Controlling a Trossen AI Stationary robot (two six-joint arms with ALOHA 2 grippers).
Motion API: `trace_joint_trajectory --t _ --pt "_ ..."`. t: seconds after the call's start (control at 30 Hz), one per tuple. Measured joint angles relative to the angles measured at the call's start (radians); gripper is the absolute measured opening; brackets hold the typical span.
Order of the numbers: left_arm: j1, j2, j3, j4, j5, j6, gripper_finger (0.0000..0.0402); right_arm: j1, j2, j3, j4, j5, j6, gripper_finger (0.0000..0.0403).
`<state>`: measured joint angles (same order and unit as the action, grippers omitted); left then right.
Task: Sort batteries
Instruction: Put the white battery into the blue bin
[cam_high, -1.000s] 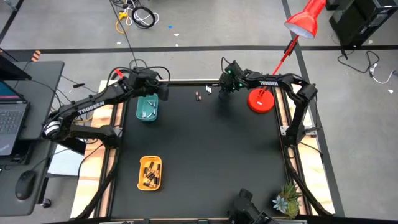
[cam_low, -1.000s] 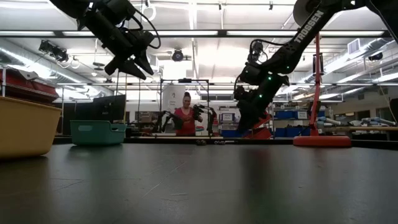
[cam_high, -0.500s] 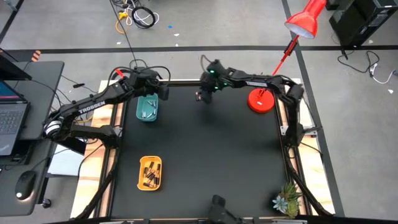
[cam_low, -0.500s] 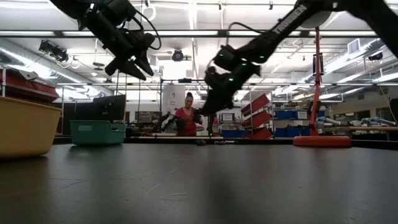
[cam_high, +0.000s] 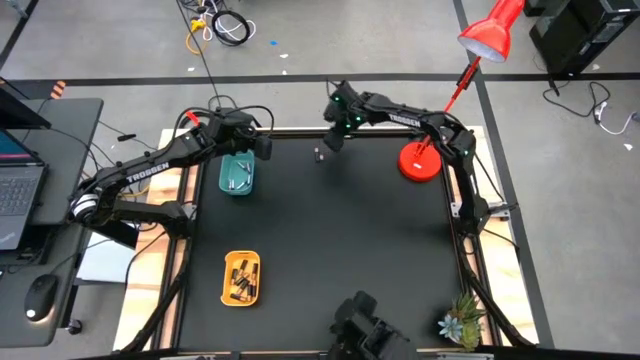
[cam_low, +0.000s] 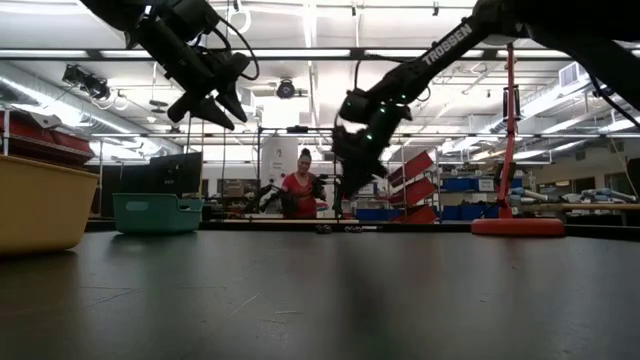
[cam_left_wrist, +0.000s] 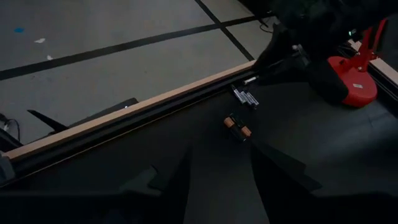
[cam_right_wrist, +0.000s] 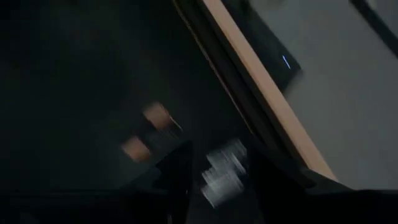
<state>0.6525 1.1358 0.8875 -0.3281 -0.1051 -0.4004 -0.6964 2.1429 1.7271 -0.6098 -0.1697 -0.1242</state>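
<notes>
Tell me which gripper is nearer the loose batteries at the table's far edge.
Right. The right gripper hangs just above the loose batteries by the far edge. The left gripper hovers farther off, beside the teal tray.

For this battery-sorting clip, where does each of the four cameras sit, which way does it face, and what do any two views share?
High: overhead, straight down; both arms, teal tray, yellow tray.
Low: table height, level across; both arms overhead, a person beyond.
Left wrist: past the left gripper toward loose batteries at the far edge.
Right wrist: right gripper over silvery batteries.
Shared: high and left wrist both show the red lamp base.
</notes>
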Motion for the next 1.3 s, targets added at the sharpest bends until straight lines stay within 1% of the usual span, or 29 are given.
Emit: trace_joint_trajectory --t 0.07,0.17,0.3,0.4,0.47,0.67,0.83,1.0,1.3 --pt "0.0 0.0 0.0 0.0 0.0 0.0 0.0172 -0.015 0.0 0.0 -0.049 0.013 -0.001 0.0158" --pt "0.0 0.0 0.0 0.0 -0.003 0.004 0.0172 -0.027 0.0 0.0 -0.064 0.012 0.017 0.0158" --pt "0.0 0.0 0.0 0.0 -0.009 0.021 0.0172 -0.026 0.015 -0.007 -0.052 0.039 0.019 0.0157" --pt "0.0 0.0 0.0 0.0 -0.013 0.027 0.0172 -0.017 0.058 -0.01 -0.041 0.047 0.012 0.0157" --pt "0.0 0.0 0.0 0.0 -0.013 0.027 0.0172 -0.01 0.075 -0.011 -0.038 0.072 0.017 0.0157" --pt "0.0 0.0 0.0 -0.003 -0.014 0.023 0.0172 -0.013 0.085 -0.009 -0.079 0.077 0.028 0.0151" --pt "0.0 0.0 0.0 -0.003 -0.014 0.024 0.0172 -0.013 0.092 -0.008 -0.086 0.079 0.042 0.0147" --pt "0.0 0.0 0.0 -0.002 -0.014 0.027 0.0172 -0.019 0.097 -0.008 -0.072 0.049 0.047 0.0141" --pt "0.0 0.0 0.0 -0.002 -0.015 0.028 0.0172 -0.017 0.097 -0.008 -0.079 0.049 0.054 0.0136"
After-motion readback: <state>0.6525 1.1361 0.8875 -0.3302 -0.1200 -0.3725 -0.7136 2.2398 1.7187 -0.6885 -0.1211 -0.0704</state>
